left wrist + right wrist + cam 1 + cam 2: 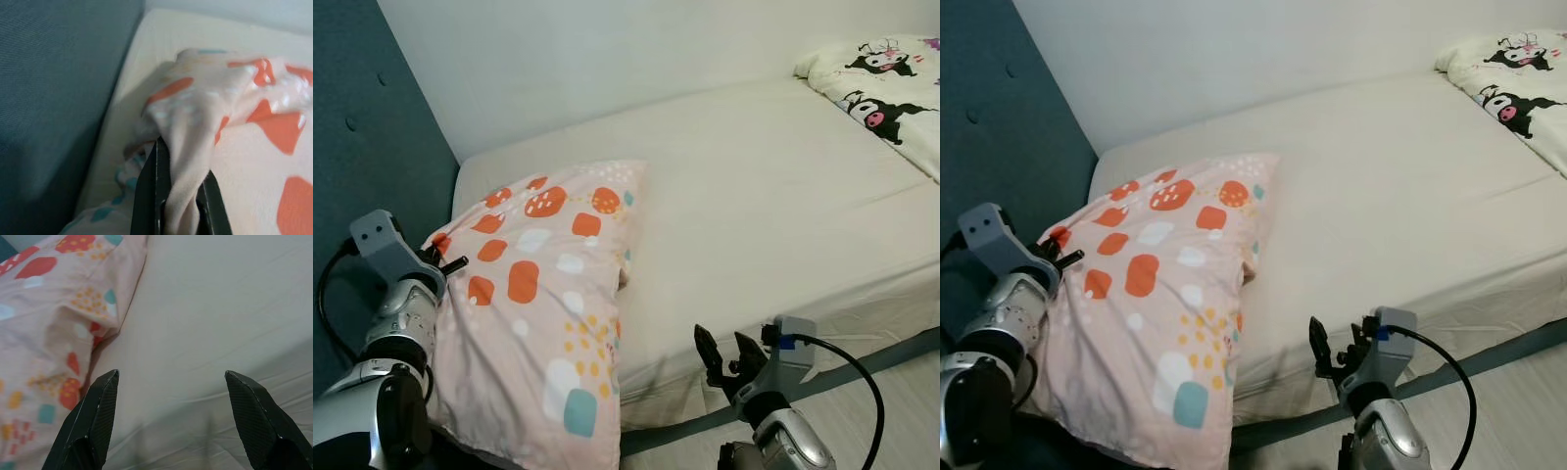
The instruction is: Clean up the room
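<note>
Right now my left gripper (178,196) pinches the pale pink cotton pillow with orange blotches (543,294), seemingly partway along its headboard-side edge; I'd lift slowly, bringing my spread-fingered right gripper (724,360) to the pillow's other edge.

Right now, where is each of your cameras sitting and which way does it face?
Left eye view: on the head, looking forward and down at the bed; both arms show, left gripper at the pillow.
Right eye view: same head, same scene, with the cartoon blanket at the far end.
Left wrist view: along the left fingers, shut on pillow fabric beside the blue headboard.
Right wrist view: along the open right gripper, over the sheet.
Both wrist views share the pillow.
</note>
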Available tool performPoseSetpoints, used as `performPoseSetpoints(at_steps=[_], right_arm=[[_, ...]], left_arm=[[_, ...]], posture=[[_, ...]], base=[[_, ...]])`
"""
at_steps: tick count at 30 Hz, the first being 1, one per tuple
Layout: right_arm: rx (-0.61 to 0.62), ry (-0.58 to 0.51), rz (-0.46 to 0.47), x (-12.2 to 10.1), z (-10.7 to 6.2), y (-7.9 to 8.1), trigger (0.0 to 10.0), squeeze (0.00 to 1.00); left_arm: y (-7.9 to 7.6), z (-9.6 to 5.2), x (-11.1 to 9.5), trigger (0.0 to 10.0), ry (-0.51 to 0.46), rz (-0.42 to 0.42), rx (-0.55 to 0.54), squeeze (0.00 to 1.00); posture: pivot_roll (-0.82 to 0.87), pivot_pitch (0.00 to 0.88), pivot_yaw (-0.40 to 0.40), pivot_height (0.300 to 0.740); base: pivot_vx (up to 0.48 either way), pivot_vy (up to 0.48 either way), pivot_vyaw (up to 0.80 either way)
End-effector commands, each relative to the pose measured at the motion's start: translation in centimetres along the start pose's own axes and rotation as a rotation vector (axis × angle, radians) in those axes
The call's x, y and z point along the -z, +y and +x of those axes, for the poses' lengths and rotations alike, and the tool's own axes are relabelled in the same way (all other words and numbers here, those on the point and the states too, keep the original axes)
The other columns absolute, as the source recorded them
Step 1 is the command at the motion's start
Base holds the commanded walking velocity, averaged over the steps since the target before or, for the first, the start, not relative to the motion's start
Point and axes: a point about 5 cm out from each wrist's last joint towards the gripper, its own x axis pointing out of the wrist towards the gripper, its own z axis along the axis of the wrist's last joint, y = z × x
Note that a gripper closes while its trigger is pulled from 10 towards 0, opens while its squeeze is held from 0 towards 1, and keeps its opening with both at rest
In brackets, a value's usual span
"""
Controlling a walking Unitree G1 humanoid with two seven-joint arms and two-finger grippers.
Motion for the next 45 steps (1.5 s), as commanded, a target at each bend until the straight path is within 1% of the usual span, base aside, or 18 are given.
performPoseSetpoints(at_steps=[1, 2, 4, 5, 6, 8, 9, 11, 13, 22, 23, 24, 25, 27, 38, 43, 44, 45], right_arm=[[0.012, 0.015, 0.010, 0.7, -0.4, -0.3, 10.0, 0.00], [0.012, 0.015, 0.010, 0.7, -0.4, -0.3, 10.0, 0.00], [0.013, 0.015, 0.012, 0.7, -0.4, -0.3, 10.0, 0.00], [0.013, 0.015, 0.012, 0.7, -0.4, -0.3, 10.0, 0.00], [0.010, 0.017, 0.013, 0.8, -0.4, -0.2, 10.0, 0.00], [0.009, 0.018, 0.014, 0.9, -0.3, -0.2, 10.0, 0.00], [0.007, 0.019, 0.015, 0.9, -0.3, -0.1, 10.0, 0.00], [0.005, 0.020, 0.015, 0.9, -0.2, -0.1, 10.0, 0.00], [0.003, 0.020, 0.015, 0.9, -0.2, -0.1, 10.0, 0.00], [0.001, 0.020, 0.014, 0.9, -0.2, -0.1, 10.0, 0.00], [0.002, 0.019, 0.014, 0.9, -0.2, -0.1, 10.0, 0.00], [0.006, 0.018, 0.013, 0.9, -0.2, -0.3, 10.0, 0.00], [0.006, 0.018, 0.013, 0.9, -0.2, -0.3, 10.0, 0.00], [0.011, 0.017, 0.012, 0.9, -0.3, -0.4, 10.0, 0.00], [0.009, 0.016, 0.013, 0.8, -0.2, -0.4, 10.0, 0.00], [0.003, 0.020, 0.015, 1.0, -0.1, -0.3, 10.0, 0.00], [0.002, 0.020, 0.015, 1.1, 0.0, -0.3, 10.0, 0.00], [0.002, 0.020, 0.015, 1.1, 0.0, -0.2, 10.0, 0.00]], left_arm=[[0.7, -0.3, 0.4, 0.0, 0.053, 0.126, 0.119, 0.00], [0.7, -0.3, 0.4, 0.0, 0.053, 0.126, 0.119, 0.00], [0.0, -0.9, 2.5, 0.0, 0.151, 0.185, 0.268, 0.00], [0.0, -0.9, 2.5, 0.0, 0.151, 0.185, 0.268, 0.00], [-0.5, -1.9, 4.9, 0.0, 0.285, 0.230, 0.426, 0.00], [-0.6, -2.3, 5.8, 0.0, 0.341, 0.239, 0.486, 0.00], [-0.4, -3.1, 7.2, 0.0, 0.430, 0.287, 0.564, 0.00], [-0.2, -3.4, 7.6, 0.0, 0.454, 0.315, 0.578, 0.00], [0.6, -4.0, 8.6, 0.0, 0.521, 0.435, 0.603, 0.00], [1.7, -4.4, 9.0, 0.0, 0.607, 0.455, 0.591, 0.00], [2.1, -4.6, 9.1, 0.0, 0.629, 0.491, 0.588, 0.00], [3.5, -5.0, 9.1, 0.0, 0.696, 0.547, 0.581, 0.00], [3.5, -5.0, 9.1, 0.0, 0.696, 0.547, 0.581, 0.00], [5.6, -5.8, 9.0, 0.0, 0.803, 0.614, 0.592, 0.00], [6.6, -6.4, 7.4, 0.0, 0.856, 0.548, 0.704, 0.00], [5.5, -6.4, 7.8, 0.0, 0.794, 0.521, 0.741, 0.00], [4.6, -6.2, 8.0, 10.0, 0.746, 0.501, 0.738, 0.00], [3.7, -6.0, 8.2, 10.0, 0.696, 0.472, 0.730, 0.30]], posture=[[-0.01, 0.365, 0.136, 0.546], [-0.01, 0.365, 0.136, 0.546], [0.00, 0.363, 0.134, 0.546], [0.00, 0.363, 0.134, 0.546], [0.00, 0.363, 0.132, 0.546], [0.00, 0.363, 0.129, 0.546], [0.00, 0.363, 0.128, 0.546], [0.00, 0.363, 0.128, 0.546], [0.00, 0.362, 0.126, 0.546], [0.00, 0.362, 0.129, 0.546], [0.00, 0.361, 0.130, 0.546], [0.00, 0.362, 0.135, 0.546], [0.00, 0.362, 0.135, 0.546], [0.00, 0.361, 0.134, 0.546], [0.01, 0.359, 0.128, 0.546], [0.02, 0.358, 0.125, 0.546], [0.02, 0.356, 0.125, 0.546], [0.01, 0.355, 0.125, 0.546]], base=[[0.000, 0.000, 0.00], [0.000, 0.000, 0.00], [0.000, 0.000, 0.00], [0.000, 0.000, 0.00], [0.000, 0.000, 0.00], [0.000, 0.000, 0.00], [0.000, 0.000, 0.00], [0.000, 0.000, 0.00], [0.000, 0.000, 0.00], [0.000, 0.000, 0.00], [0.000, 0.000, 0.00], [0.000, 0.000, 0.00], [0.000, 0.000, 0.00], [0.000, 0.000, 0.00], [0.000, 0.000, 0.00], [0.000, 0.000, 0.00], [0.000, 0.000, 0.00], [0.000, 0.000, 0.00]])
